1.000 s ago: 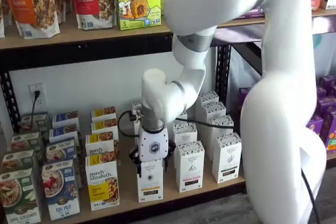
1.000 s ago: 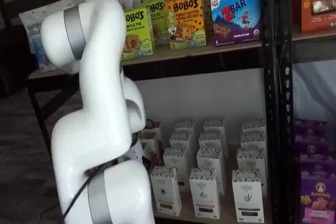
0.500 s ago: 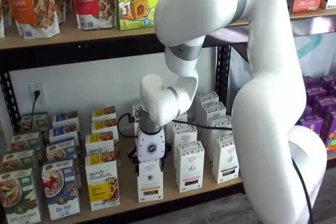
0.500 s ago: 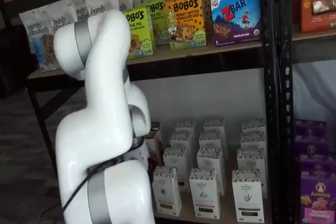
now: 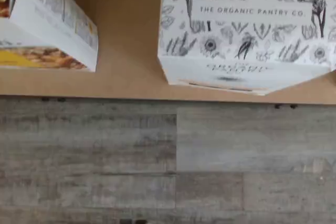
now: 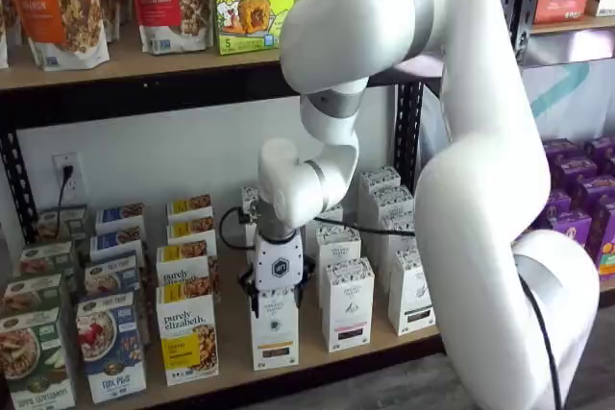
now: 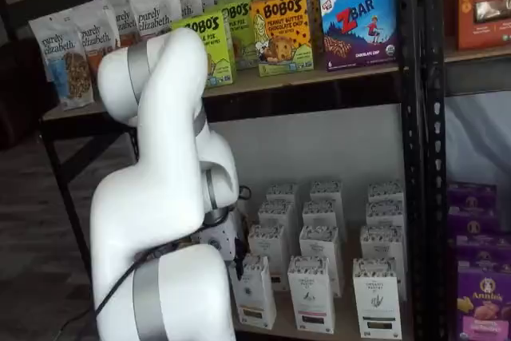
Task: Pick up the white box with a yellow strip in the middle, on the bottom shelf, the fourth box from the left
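So the gripper [image 6: 276, 297] is sitting right at the top of the white box [image 6: 275, 330], black fingers [image 6: 254, 299] hanging down on either side of the carton's top edge. They're spread wide and I don't see them clamped on it, so I'd call the jaws open around the top rather than gripping. The box itself stands upright at the front of the bottom shelf [image 6: 317, 360], thin yellow band across its middle and a small dark label near the bottom. Just to its left there's a purely elizabeth box [image 6: 189, 340] with the granola picture, and to its right another white carton [image 6: 347, 303] from the same brand, close but with a gap between them. In a shelf view the arm body covers most of the gripper, but you can see the same box [image 7: 255, 291] poking out beside it. The wrist view looks down on a printed carton top [image 5: 247, 30] reading "THE ORGANIC PANTRY CO.", with the tan board under it and grey plank floor [image 5: 168, 161] past the shelf edge.
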You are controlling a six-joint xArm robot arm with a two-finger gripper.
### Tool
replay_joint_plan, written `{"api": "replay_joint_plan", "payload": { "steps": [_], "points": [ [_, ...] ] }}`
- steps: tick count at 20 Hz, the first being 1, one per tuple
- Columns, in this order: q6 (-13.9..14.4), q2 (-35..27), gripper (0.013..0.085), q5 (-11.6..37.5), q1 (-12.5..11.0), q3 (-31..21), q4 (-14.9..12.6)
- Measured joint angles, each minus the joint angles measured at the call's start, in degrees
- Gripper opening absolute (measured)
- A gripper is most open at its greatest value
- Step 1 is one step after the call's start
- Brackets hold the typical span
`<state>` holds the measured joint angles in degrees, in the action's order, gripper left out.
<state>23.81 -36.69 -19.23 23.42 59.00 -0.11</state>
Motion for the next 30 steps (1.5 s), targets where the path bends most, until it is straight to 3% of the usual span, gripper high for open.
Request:
{"api": "replay_joint_plan", "payload": {
  "steps": [2, 5, 10, 18, 30],
  "points": [
    [-0.33, -0.94, 0.0850, -0.41, -0.57, 1.28, -0.27],
    [-3.20, -3.10, 0.0850, -0.77, -1.77, 4.26, 1.56],
    [-5.68, -6.02, 0.0850, -2.11, -2.86, 8.49, 3.05],
    [-6.79, -10.15, 0.0850, -2.83, -4.31, 14.91, 2.68],
    [-8.06, -11.85, 0.0850, -6.17, -5.24, 18.61, 3.17]
  ]
}}
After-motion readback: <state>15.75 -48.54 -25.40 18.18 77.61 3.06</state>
